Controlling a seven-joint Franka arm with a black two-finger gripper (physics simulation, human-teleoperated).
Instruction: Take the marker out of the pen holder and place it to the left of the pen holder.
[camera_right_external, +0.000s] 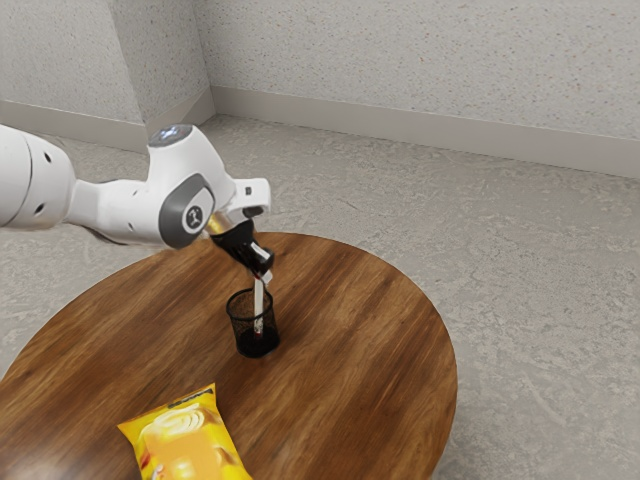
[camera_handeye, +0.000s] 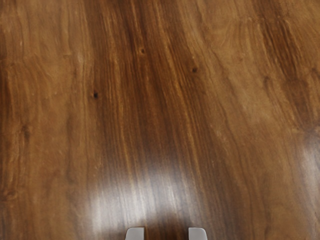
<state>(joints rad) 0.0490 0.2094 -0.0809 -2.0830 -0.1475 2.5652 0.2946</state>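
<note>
The marker (camera_right_external: 259, 302) stands inside the pen holder (camera_right_external: 243, 321), its long axis close to upright, the lower end down in the mesh cup and the upper end sticking out above the rim. Right at that upper end, over the pen holder, is the hand (camera_right_external: 266, 275); whether it touches the marker I cannot tell. The hand comes in aslant from the arm's side of the pen holder, pointing down and toward the exterior view's right, so its line crosses the marker's instead of running along it. Its fingers (camera_handeye: 198, 234) stand wide apart, with wood showing in the gap and nothing gripped.

That crossing angle is what the coming move turns on, I judge. The marker runs down from the fingertips into the pen holder, so the hand probably needs to settle a little lower around the exposed end, close, and then lift straight up along the marker. A sideways pull too soon could catch the rim and tip the pen holder.

The pen holder rests on the wooden table (camera_right_external: 350, 340). Nearer the exterior camera than the pen holder, and well apart from it, lies a yellow snack bag (camera_right_external: 190, 440).
</note>
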